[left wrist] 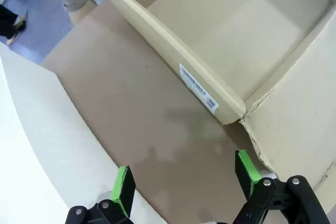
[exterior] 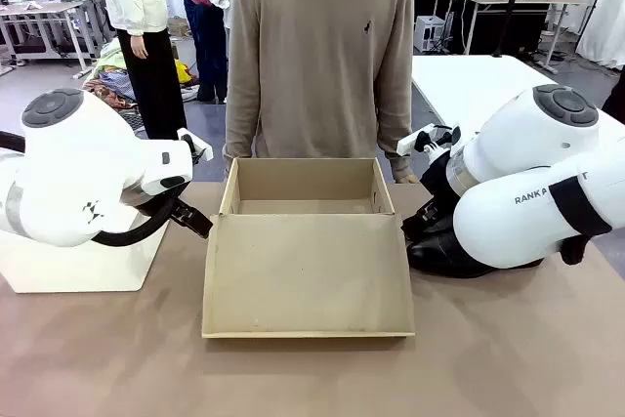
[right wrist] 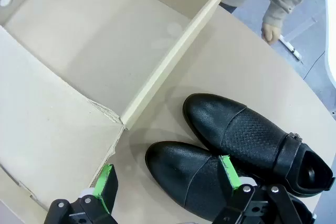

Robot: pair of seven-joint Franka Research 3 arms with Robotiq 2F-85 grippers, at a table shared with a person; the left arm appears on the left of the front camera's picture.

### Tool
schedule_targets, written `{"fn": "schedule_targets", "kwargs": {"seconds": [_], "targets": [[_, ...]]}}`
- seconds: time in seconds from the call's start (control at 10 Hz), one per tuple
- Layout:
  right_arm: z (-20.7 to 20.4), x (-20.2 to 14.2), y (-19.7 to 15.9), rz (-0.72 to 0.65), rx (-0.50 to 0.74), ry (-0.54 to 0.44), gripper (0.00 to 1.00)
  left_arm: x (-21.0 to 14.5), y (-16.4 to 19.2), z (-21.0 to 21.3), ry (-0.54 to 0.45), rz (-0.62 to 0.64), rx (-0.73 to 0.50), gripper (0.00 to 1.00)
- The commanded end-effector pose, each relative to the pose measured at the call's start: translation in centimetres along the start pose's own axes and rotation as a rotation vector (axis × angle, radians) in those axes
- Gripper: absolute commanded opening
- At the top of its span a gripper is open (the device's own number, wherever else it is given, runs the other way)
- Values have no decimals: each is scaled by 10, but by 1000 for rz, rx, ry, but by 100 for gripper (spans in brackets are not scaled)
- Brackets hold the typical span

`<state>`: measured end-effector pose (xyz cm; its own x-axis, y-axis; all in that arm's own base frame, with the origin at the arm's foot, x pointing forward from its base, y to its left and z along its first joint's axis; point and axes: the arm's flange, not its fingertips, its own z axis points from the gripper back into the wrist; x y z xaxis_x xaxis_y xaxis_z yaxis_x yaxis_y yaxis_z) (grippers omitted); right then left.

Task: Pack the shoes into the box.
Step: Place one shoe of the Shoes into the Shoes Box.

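From where I stand the shoes (exterior: 444,251) are half lost under the right arm (exterior: 527,202); only a dark heap shows on the table (exterior: 508,358), just right of the box (exterior: 306,187); the right wrist view gives them better: two black shoes (right wrist: 231,150) side by side with their toes toward the box's right wall (right wrist: 173,59), the far one with a small strap and buckle, the near one cut off at the heel by the picture's edge and by the right tool (right wrist: 166,170). That tool is released, jaws spread wide; one green pad stands over the near shoe and the other by the edge of the lid (right wrist: 47,145); whether the pad touches the leather I cannot tell.

The box stands open in the middle of the table, its floor bare cardboard; the lid (exterior: 308,275) lies folded flat toward the near side; the corner where lid meets wall looks torn; a barcode label (left wrist: 198,86) sits on the left wall, too small to read.

The left tool (left wrist: 184,174) is released too, jaws wide with nothing between them, above a bare strip of table between the box and a white box (exterior: 78,266) at the left; that white box is partly covered by the left arm (exterior: 78,168). A person (exterior: 320,56) stands at the far edge; one hand (right wrist: 271,32) hangs near the table's far right corner; the near part of the table lies open.
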<state>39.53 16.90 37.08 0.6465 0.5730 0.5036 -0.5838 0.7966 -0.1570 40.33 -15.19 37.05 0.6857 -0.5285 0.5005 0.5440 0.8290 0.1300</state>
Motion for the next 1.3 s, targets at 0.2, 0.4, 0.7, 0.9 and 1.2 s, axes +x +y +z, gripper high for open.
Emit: {"fn": "schedule_targets", "kwargs": {"seconds": [0.2, 0.4, 0.7, 0.9, 1.2], "targets": [[0, 0, 0, 0, 0, 0, 100, 0, 0, 0, 0, 0, 0, 100], [0, 0, 0, 0, 0, 0, 100, 0, 0, 0, 0, 0, 0, 100], [0, 0, 0, 0, 0, 0, 100, 0, 0, 0, 0, 0, 0, 100], [0, 0, 0, 0, 0, 0, 100, 0, 0, 0, 0, 0, 0, 100], [0, 0, 0, 0, 0, 0, 100, 0, 0, 0, 0, 0, 0, 100]]}}
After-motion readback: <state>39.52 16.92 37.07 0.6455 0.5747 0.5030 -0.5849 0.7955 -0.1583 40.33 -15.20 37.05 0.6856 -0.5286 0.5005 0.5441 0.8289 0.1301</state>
